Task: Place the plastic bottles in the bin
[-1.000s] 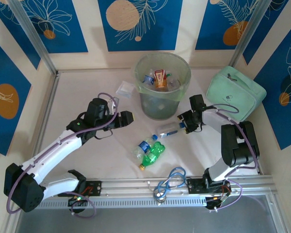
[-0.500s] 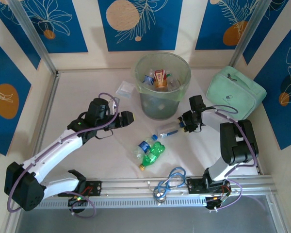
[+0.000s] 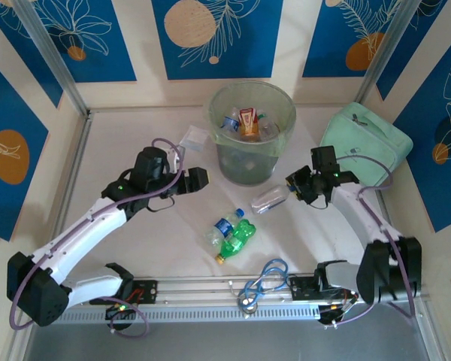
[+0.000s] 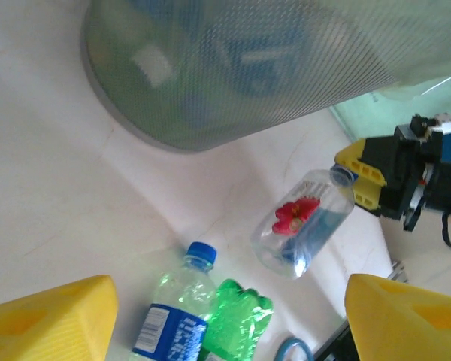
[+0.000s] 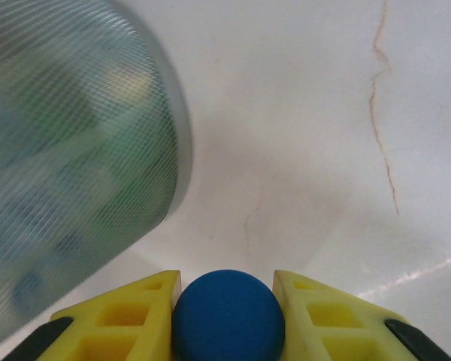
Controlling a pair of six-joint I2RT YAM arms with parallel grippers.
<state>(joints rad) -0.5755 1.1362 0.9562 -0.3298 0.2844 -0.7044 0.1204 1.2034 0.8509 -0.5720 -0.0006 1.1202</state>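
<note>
One round grey mesh bin with a pale green plastic liner (image 3: 244, 165) stands on the white table (image 3: 120, 143), and three bottles are outside it, all on its near side. Just to the near right of the bin is a small clear plastic bottle with a red flower label (image 3: 269, 199). The right gripper (image 3: 292, 193) pinches its blue cap (image 5: 227, 312), jaws pressed against the cap on both sides. Whether that bottle rests on the table or hangs above it I cannot tell. Farther out on the bin's near side lie a clear crushed bottle with a blue label and blue cap (image 3: 224, 227) and a bright green crushed bottle (image 3: 238, 239), touching side by side. Inside the bin more bottles are heaped, with a red-and-orange-labelled bottle (image 3: 248, 120) on top, and they are too tangled to count. The left gripper (image 3: 198, 180) hovers left of the bin, its yellow fingers (image 4: 49, 320) spread wide, holding nothing.

The overhead view takes in three other things:
- a mint-green zippered soft case (image 3: 364, 147) right of the bin
- a flat clear plastic bag (image 3: 194, 138) at the bin's far left
- a coiled blue cable (image 3: 267, 277) well to the bin's near side

The left wrist view adds the flower label, and the right wrist view adds the cap wedged between the pads, with the bin's meshed wall beside it.
</note>
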